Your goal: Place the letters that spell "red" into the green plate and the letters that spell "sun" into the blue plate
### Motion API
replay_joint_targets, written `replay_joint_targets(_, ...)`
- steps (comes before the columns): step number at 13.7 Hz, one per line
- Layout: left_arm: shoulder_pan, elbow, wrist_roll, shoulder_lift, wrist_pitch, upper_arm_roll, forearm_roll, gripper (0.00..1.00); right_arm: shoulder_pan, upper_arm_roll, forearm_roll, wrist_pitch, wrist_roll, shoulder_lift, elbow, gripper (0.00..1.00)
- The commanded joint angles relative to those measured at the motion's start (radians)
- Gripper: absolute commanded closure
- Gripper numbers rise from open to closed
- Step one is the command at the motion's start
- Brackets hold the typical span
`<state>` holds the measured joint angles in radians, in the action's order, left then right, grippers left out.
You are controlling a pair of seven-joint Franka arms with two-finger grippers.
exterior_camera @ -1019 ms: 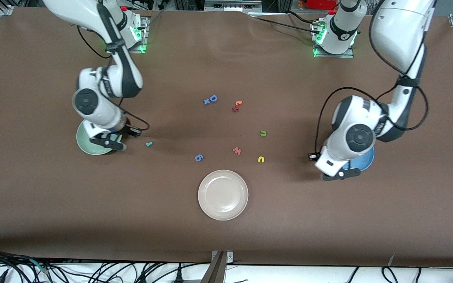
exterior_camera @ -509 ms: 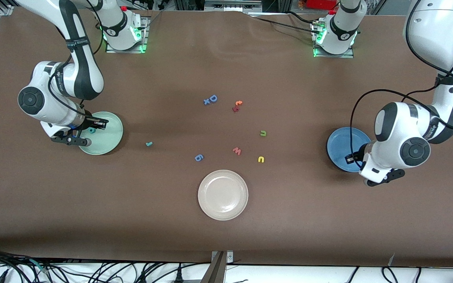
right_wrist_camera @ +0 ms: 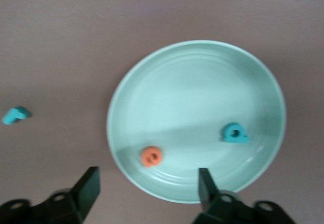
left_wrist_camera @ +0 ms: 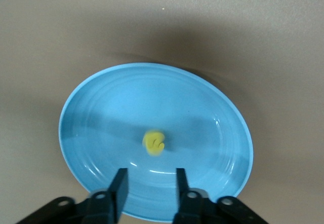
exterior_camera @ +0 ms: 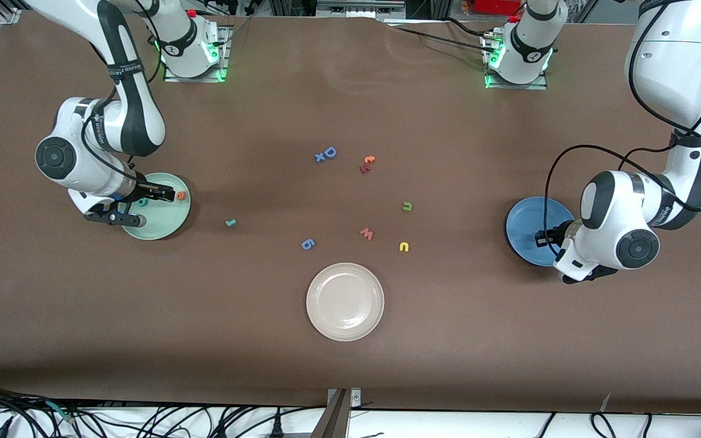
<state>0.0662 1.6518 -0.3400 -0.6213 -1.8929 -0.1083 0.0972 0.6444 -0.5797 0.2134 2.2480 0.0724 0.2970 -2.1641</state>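
Front view: the right gripper (exterior_camera: pixel 143 207) hangs over the green plate (exterior_camera: pixel 171 226) at the right arm's end of the counter (exterior_camera: pixel 350 365), and the orange "e" (exterior_camera: pixel 181 196) now lies on the plate's rim area beside the jaws — half a second ago no orange letter showed there. In the right wrist view the jaws stand wide apart and empty, with the orange "e" (right_wrist_camera: pixel 151 156) and the teal "d" (right_wrist_camera: pixel 235 133) both lying in the green plate (right_wrist_camera: pixel 152 82) below. The small teal "r" (right_wrist_camera: pixel 15 115) rests on the bare counter, well apart from the plate and outside the jaws' span; it has not shifted since the earlier frames.

The left gripper (exterior_camera: pixel 572 267) is over the blue plate (exterior_camera: pixel 524 228) at the left arm's end. In the left wrist view its jaws (left_wrist_camera: pixel 150 186) are parted and grasp nothing, and the yellow "s" (left_wrist_camera: pixel 154 143) lies loose near the middle of the blue plate (left_wrist_camera: pixel 101 97), just ahead of the gap between them. This arm has moved outward over the plate since an earlier frame.

On the open counter, unmoved — the green "n" (exterior_camera: pixel 407 206) and the yellow "u" (exterior_camera: pixel 404 246), both well away from either pair of jaws, along with the pink "w" (exterior_camera: pixel 367 233), the blue "6" (exterior_camera: pixel 307 244), the blue "D" (exterior_camera: pixel 327 153) and the beige plate (exterior_camera: pixel 345 301).
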Motion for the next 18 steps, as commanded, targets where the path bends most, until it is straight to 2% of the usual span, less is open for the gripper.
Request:
replay_joint_targets(1, -0.002, -0.017, 0.018, 0.009, 0.029, -0.011, 0.038, 0.00, 0.012, 0.069, 0.060, 0.074, 0.100, 0.017, 0.009, 0.02)
replay_joint_targets(4, -0.028, -0.027, -0.072, 0.021, 0.025, -0.031, 0.022, 0.00, 0.011, 0.152, 0.063, 0.218, 0.223, 0.089, 0.030, 0.02)
replay_joint_targets(7, -0.034, -0.027, -0.152, 0.029, 0.012, -0.109, -0.016, 0.00, 0.011, 0.195, 0.109, 0.315, 0.277, 0.174, 0.072, 0.02)
replay_joint_targets(11, -0.036, -0.017, -0.281, 0.031, -0.046, -0.238, -0.016, 0.00, 0.024, 0.222, 0.179, 0.366, 0.375, 0.229, 0.099, 0.04)
replay_joint_targets(15, -0.037, 0.034, -0.289, 0.055, -0.142, -0.347, -0.007, 0.00, 0.032, 0.253, 0.195, 0.430, 0.457, 0.272, 0.099, 0.04)
replay_joint_targets(18, -0.094, 0.095, -0.293, 0.071, -0.225, -0.369, 0.067, 0.00, 0.035, 0.258, 0.195, 0.420, 0.469, 0.275, 0.087, 0.06)
